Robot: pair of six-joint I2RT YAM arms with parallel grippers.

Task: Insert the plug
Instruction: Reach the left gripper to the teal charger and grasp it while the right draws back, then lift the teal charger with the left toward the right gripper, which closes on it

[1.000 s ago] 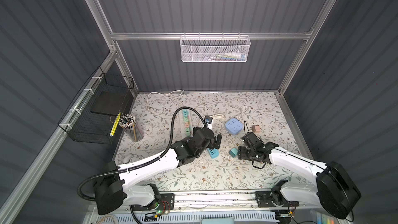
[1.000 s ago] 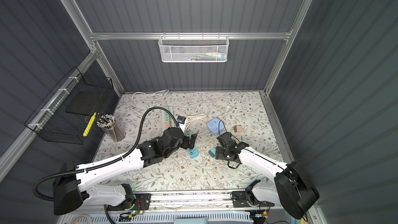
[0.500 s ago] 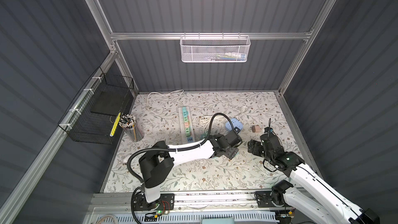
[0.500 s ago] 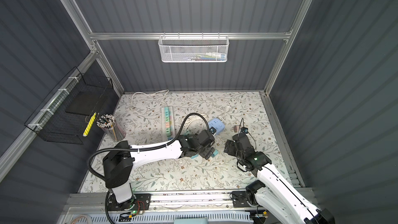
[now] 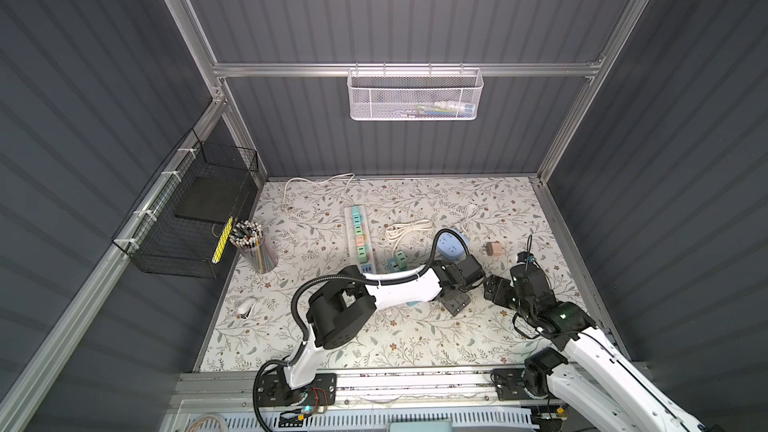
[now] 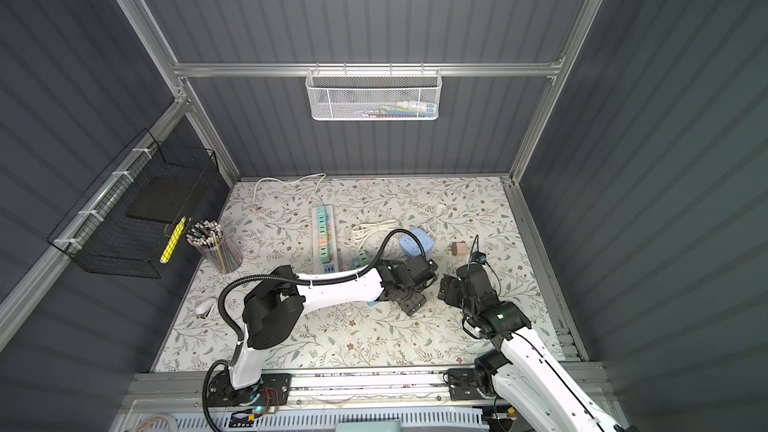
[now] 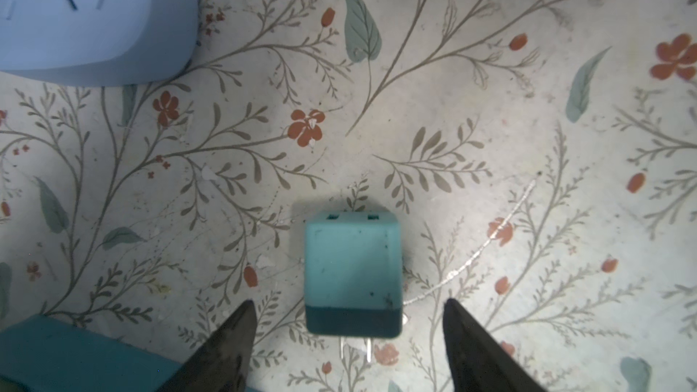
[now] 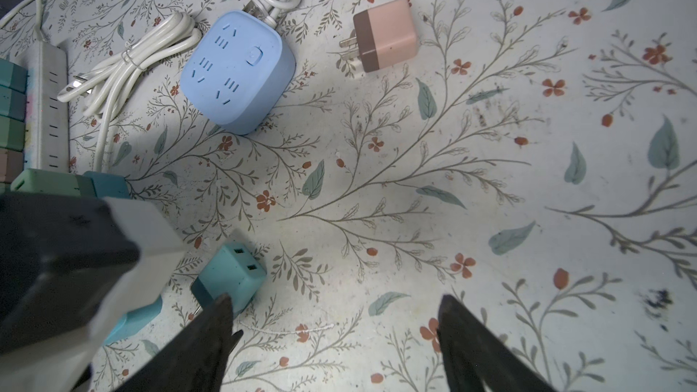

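Lying on its side on the floral mat (image 7: 490, 107), the teal plug (image 7: 352, 277) has its prongs pointing back at the left wrist and its two little ports facing away, so it's nowhere near a socket yet. The left gripper (image 7: 347, 302) now straddles it, with a finger on each side and a clear gap on both, so it has no grip on it yet. A second ago that arm was way over by the power strip (image 5: 357, 234) and the right one was parked next to the plug. Since then the left arm has swung across the middle and the right has backed off. Looks like a change of plan on who does the pick, imo. The right gripper (image 8: 335, 297) hangs beside it with its jaws wide and nothing between them, and the plug (image 8: 232, 277) sits just off one fingertip. The blue socket cube (image 8: 237, 69) is nearby on the mat and the pink plug (image 8: 386, 33) is just past it. My guess is the next step is to squeeze, lift and turn those prongs downward
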